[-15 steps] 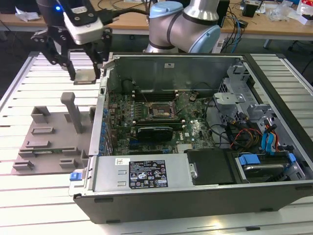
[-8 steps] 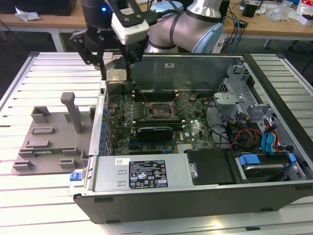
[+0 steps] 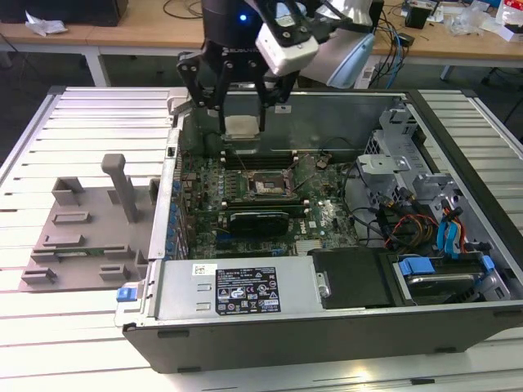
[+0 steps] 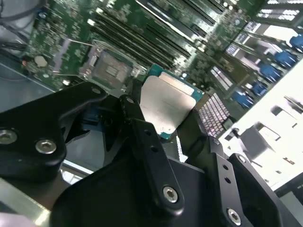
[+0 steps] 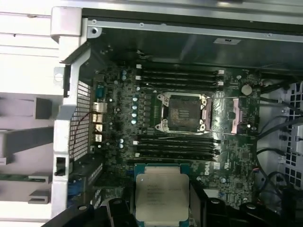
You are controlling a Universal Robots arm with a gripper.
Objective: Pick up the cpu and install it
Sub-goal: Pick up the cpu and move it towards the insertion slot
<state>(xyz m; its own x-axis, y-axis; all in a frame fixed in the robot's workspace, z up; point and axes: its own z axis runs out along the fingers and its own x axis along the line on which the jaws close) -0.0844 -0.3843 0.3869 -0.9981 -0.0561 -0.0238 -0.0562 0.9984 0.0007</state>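
On the exterior view's left, the grey holder [image 3: 82,229] is lying on the bench [image 3: 33,155], well apart from your pincer [image 3: 243,124]. Moving right, the pincer is hanging over the open computer case [image 3: 245,298], clamping the cpu [image 3: 243,128] by two opposite edges and holding it flat, metal top up. The chip is riding in the air near the socket [image 3: 268,184] but not over it; in the first wrist view a row of memory slots [image 5: 173,146] is lying between the cpu [image 5: 161,196] and the socket [image 5: 183,113].

You are, I judge, in the carrying stage: the pick-up is done and the install is not. Seating the chip is going to call for centring it over the socket, squaring its edges with the frame and keeping it level. Farther right, the drive cables [image 3: 441,237] are sitting well clear.
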